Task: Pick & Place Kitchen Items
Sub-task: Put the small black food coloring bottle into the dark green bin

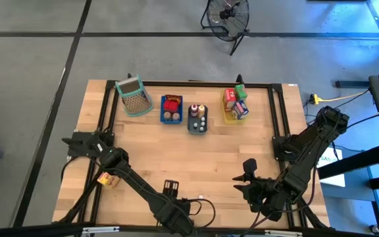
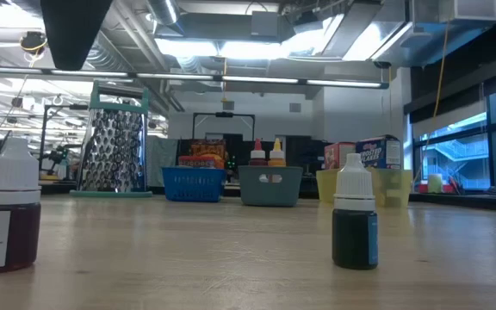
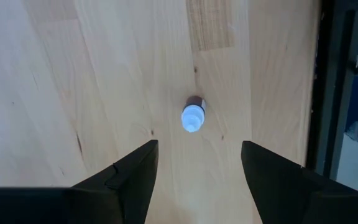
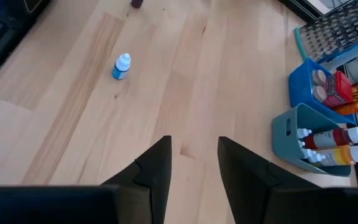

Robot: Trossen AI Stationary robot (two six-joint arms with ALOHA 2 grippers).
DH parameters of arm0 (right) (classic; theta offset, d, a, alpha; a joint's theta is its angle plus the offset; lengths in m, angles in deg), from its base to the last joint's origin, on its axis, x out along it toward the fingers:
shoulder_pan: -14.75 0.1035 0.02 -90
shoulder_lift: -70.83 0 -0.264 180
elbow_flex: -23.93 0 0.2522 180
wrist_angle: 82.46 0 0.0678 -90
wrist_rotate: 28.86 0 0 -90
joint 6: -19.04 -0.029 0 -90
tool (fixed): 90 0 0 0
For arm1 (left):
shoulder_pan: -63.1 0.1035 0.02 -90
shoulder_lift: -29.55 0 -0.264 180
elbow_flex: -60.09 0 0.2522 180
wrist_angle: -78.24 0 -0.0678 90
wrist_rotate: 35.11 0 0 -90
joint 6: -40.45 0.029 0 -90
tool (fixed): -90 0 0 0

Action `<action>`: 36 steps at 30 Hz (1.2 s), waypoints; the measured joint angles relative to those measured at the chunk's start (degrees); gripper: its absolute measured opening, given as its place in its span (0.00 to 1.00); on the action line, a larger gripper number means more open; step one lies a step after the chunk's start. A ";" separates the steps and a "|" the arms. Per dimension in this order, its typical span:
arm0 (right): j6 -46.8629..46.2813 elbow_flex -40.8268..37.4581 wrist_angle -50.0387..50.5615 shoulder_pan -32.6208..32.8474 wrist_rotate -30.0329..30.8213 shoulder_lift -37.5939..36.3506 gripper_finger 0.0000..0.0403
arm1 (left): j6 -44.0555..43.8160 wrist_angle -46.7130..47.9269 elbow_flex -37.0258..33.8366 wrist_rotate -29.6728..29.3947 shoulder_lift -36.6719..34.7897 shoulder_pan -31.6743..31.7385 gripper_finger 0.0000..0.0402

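The left gripper [image 3: 196, 171] hangs over the near part of the wooden table [image 1: 196, 158], its fingers spread apart and empty, with a dark dropper bottle [image 3: 192, 116] standing upright on the wood just ahead of them. The right gripper [image 4: 194, 165] hovers over the near right area, fingers parted with a moderate gap, holding nothing. A blue-labelled dropper bottle [image 4: 122, 66] stands well ahead of it. Along the far edge sit the grater [image 1: 133, 96], blue tray [image 1: 171, 109], grey tray [image 1: 197, 119] and yellow tray [image 1: 235, 105] holding cartons
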 joint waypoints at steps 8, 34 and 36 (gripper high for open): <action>-0.02 0.00 -0.35 0.02 0.00 0.00 0.33 | 0.16 -0.24 0.00 -0.18 0.00 -0.06 0.56; 0.22 0.00 -0.23 0.04 0.02 0.00 0.33 | 7.59 1.37 0.00 -1.97 -0.63 -0.76 0.56; 0.22 0.00 -0.23 0.04 0.03 0.00 0.33 | 7.22 1.36 0.00 -2.15 -1.88 -0.81 0.56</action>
